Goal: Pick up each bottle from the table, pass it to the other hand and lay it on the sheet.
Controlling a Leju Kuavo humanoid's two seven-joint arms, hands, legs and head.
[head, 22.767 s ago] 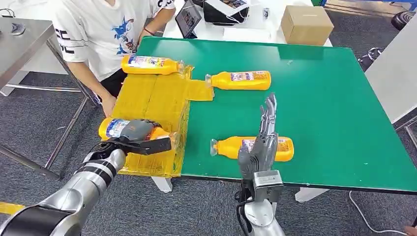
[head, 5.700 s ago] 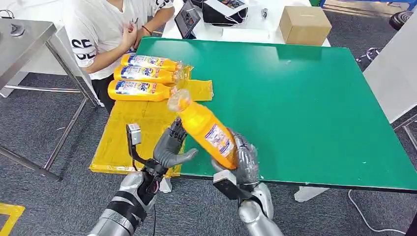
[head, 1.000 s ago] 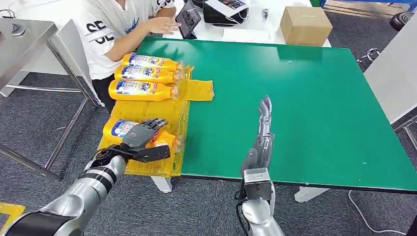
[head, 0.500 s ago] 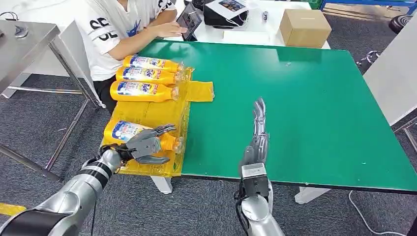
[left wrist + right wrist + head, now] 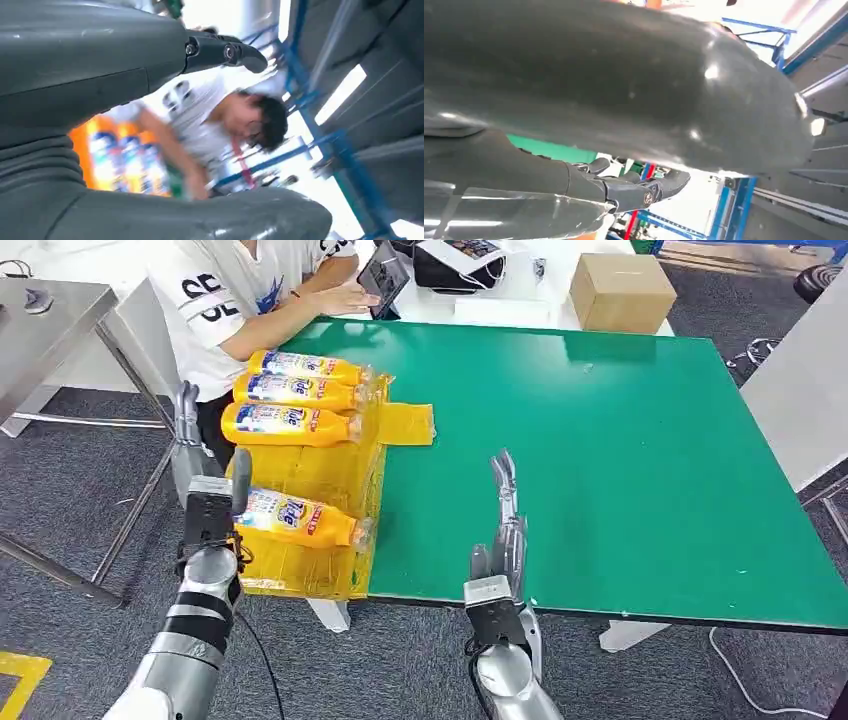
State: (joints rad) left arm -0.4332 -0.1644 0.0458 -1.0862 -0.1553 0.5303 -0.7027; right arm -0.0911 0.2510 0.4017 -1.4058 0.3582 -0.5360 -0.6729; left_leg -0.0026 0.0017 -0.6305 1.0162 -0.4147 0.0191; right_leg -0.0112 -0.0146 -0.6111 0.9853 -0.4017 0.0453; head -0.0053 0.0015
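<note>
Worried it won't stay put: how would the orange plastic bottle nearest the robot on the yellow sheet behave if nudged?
The orange plastic bottle lies on its side, so it would probably roll. Its smooth round body looks slippery. The yellow sheet seems crinkled, which may slow it.

"tide" on bottle labels (image 5: 287, 418)

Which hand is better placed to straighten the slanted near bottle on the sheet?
Left. The left hand is raised, empty, right beside that bottle; the right hand stands over the green table, farther off.

The robot has shiny silver arms with black bands. Each grey hand, left hand (image 5: 188, 455) and right hand (image 5: 503, 530), has dark fingers and a boxy wrist.
</note>
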